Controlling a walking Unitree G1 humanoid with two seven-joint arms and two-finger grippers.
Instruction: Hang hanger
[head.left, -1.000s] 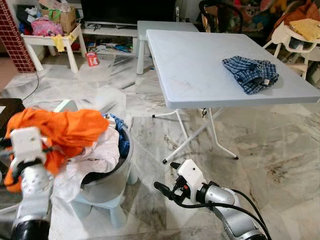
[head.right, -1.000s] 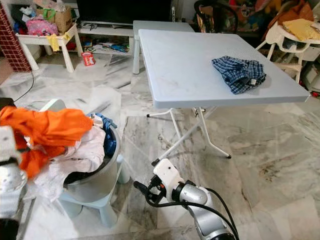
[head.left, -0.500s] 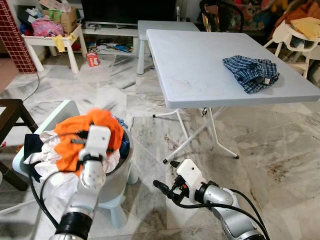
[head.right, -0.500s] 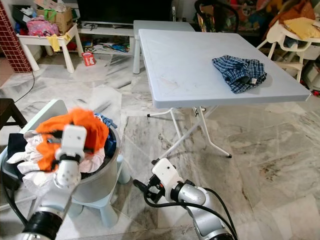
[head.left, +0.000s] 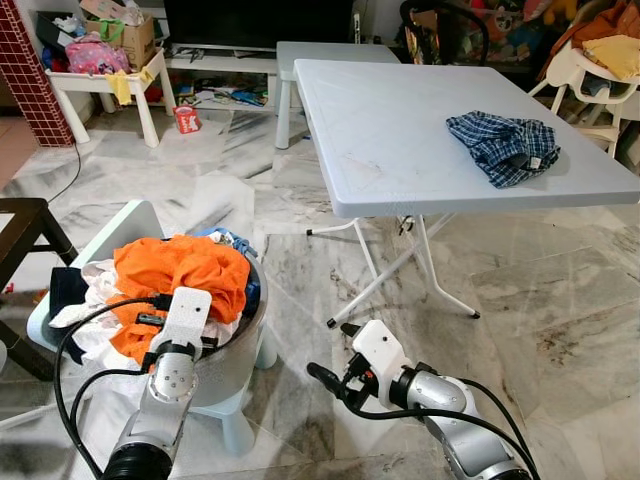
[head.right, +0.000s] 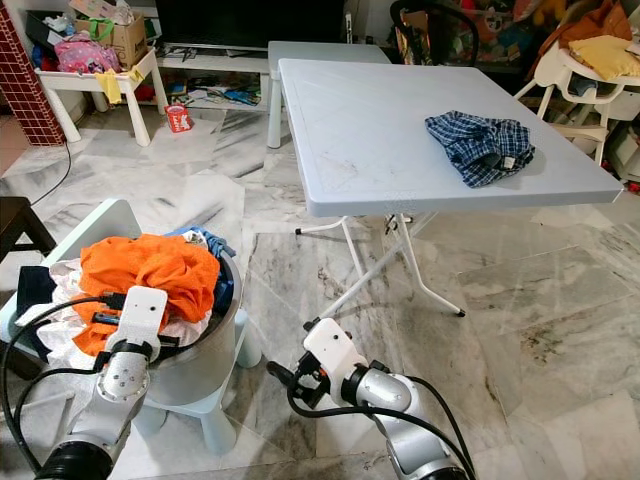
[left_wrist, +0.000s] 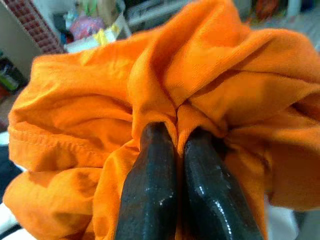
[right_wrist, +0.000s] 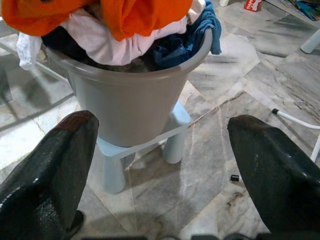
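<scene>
1. My left gripper (left_wrist: 172, 150): near left, above the bucket; fingers pressed together, pinching a fold of the orange garment (head.left: 185, 275).
2. Orange garment: heaped on top of the laundry pile, touching the white cloth (head.left: 95, 300) beneath it.
3. Grey bucket (right_wrist: 132, 100): near left, full of clothes; blue cloth (right_wrist: 200, 30) hangs over its right rim. It stands on a pale blue stool (right_wrist: 150, 142).
4. My right gripper (right_wrist: 160, 165): near centre, low over the marble floor (head.left: 520, 300), fingers spread wide, holding nothing, apart from the bucket.
5. Folding table (head.left: 400, 140): far right; a plaid garment (head.left: 505, 145) lies crumpled on its right half.
6. White side table (head.left: 110, 85): far left, cluttered.
7. Hanger: I cannot make one out.
</scene>
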